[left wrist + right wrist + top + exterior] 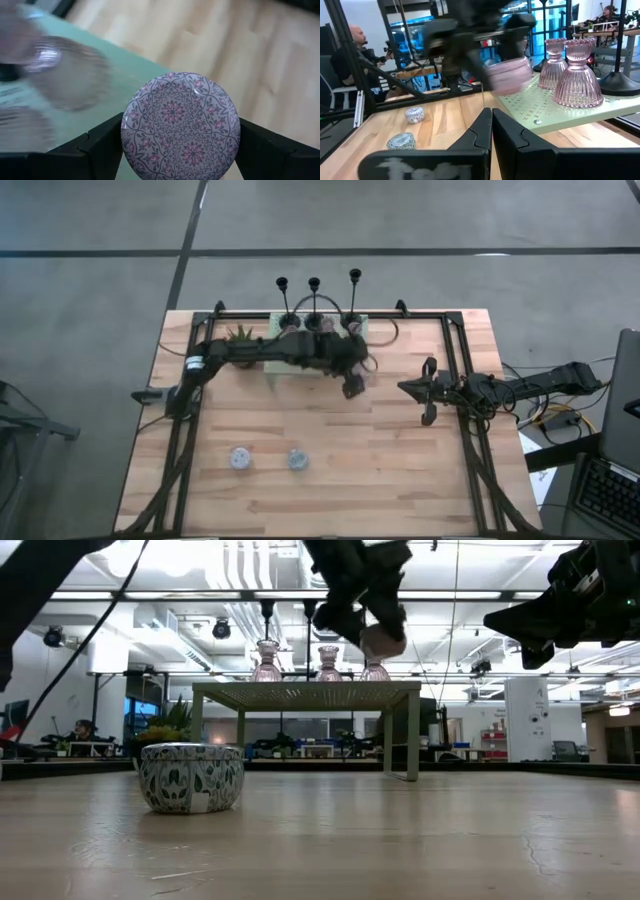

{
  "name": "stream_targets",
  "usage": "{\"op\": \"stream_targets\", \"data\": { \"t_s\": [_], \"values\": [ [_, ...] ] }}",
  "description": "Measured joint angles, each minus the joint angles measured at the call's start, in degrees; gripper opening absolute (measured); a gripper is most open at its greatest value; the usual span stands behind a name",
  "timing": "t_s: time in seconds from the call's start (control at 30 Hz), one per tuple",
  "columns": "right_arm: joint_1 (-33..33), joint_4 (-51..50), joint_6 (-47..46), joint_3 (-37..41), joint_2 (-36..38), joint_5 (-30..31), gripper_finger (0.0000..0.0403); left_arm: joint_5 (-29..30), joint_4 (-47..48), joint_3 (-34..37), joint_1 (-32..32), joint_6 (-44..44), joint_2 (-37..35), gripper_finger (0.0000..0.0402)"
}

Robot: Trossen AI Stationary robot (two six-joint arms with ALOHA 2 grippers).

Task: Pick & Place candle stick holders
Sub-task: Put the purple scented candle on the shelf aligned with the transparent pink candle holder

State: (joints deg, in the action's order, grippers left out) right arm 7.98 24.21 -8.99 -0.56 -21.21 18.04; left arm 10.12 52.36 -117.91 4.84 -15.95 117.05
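My left gripper [352, 383] is shut on a short round pink-patterned holder [180, 125], held in the air over the right end of the mint-green shelf [318, 352]. Several pink ribbed glass holders [580, 75] stand on the shelf top. Three slim black candlesticks [314, 290] stand on the back part of the shelf. Two more short round patterned holders [240, 457] [297, 458] rest on their bases on the table near its front. My right gripper [426, 392] is shut and empty, above the table's right part. My left gripper pinches the round holder by its side wall [127, 135], one finger on each opposite side. The fingers [102, 145] come from above, pointing down. The holder is lifted clear, above the shelf top in the low view [383, 640], its patterned top facing the wrist camera.
A small green plant [240, 335] stands at the shelf's left end. A black frame [455, 340] runs around the table. One patterned holder [190, 777] stands close before the low camera. A person [355, 37] sits beyond the table. Bare wood lies between the two arms.
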Motion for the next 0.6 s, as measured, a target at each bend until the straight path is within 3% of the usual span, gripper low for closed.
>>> {"op": "stream_targets", "data": {
  "t_s": [0.13, 0.6],
  "values": [
    [0.01, 0.0, 0.0, 0.0, 0.0, 0.0, 0.0008, 2.45, -0.68, 0.03, 2.47, -5.87, 0.0, 0.0314],
    [0.0, 0.02, 0.01, 0.0, 0.0, 0.0, 0.0008, 0.96, -5.49, 6.16, 4.37, -7.88, 0.04, 0.0314]
  ]
}}
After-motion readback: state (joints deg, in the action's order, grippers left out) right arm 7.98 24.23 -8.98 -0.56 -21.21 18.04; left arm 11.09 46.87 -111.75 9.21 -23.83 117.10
